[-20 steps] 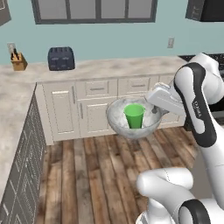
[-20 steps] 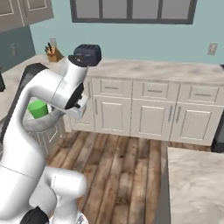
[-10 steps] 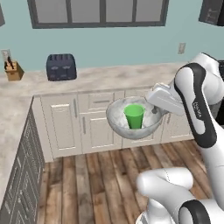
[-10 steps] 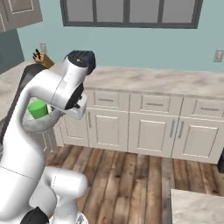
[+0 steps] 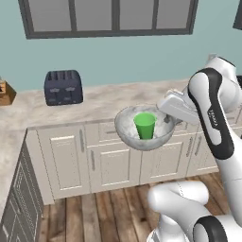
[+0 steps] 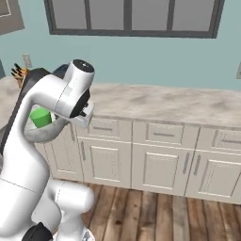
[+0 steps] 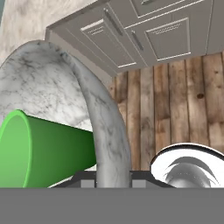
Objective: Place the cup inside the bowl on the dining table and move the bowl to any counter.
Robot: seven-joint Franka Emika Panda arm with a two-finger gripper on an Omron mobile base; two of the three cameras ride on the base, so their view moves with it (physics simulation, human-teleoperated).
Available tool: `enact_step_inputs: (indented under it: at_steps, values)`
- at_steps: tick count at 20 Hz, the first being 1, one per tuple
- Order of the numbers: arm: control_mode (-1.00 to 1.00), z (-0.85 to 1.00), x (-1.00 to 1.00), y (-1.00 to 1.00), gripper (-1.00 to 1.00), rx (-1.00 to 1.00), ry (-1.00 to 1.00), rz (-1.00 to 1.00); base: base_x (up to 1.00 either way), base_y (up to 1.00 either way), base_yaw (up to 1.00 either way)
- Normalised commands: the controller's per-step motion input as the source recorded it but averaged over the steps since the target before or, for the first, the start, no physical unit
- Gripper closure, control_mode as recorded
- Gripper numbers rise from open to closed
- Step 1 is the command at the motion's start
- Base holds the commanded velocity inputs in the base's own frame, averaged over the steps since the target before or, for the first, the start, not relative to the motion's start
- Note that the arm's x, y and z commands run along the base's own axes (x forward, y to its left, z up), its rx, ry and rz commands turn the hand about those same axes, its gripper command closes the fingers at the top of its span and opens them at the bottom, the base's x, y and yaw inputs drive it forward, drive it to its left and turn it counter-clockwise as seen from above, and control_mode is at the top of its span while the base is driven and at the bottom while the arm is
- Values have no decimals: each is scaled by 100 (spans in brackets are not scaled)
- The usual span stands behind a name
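The pale grey speckled bowl (image 5: 126, 128) hangs in the air in front of the cream cabinets, level with the counter (image 5: 101, 101). The green cup (image 5: 144, 125) stands upright inside it. My gripper (image 5: 166, 120) is shut on the bowl's right rim. In the hand view the rim (image 7: 105, 127) runs between my fingertips (image 7: 87, 183), with the cup (image 7: 48, 148) on the inner side. From the right base view my arm covers most of the bowl (image 6: 44, 134), and the cup (image 6: 40, 117) peeks out beside it. The dining table is out of view.
A dark toaster (image 5: 63, 87) sits on the counter, left of the bowl, with a knife block (image 5: 4, 92) further left. A side worktop (image 5: 7, 156) over dark drawers runs along the left. Wood floor (image 6: 155, 212) lies below the cabinets.
Both base views have shifted, so the base has driven closer to the counter and the cabinets look larger. The bowl with the cup stays held the same way in my gripper.
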Motion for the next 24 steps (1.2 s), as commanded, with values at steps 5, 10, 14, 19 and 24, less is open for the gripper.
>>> enact_step_inputs:
  at_steps: [5,10,14,19,24]
  values:
    - [100,0,0,0,100,0,0,0,80,2,-5]
    - [100,0,0,0,100,0,0,0,41,0,-4]
    - [100,0,0,0,100,0,0,0,10,-5,-3]
    - [100,0,0,0,100,0,0,0,34,-2,-2]
    - [100,0,0,0,100,0,0,0,84,0,0]
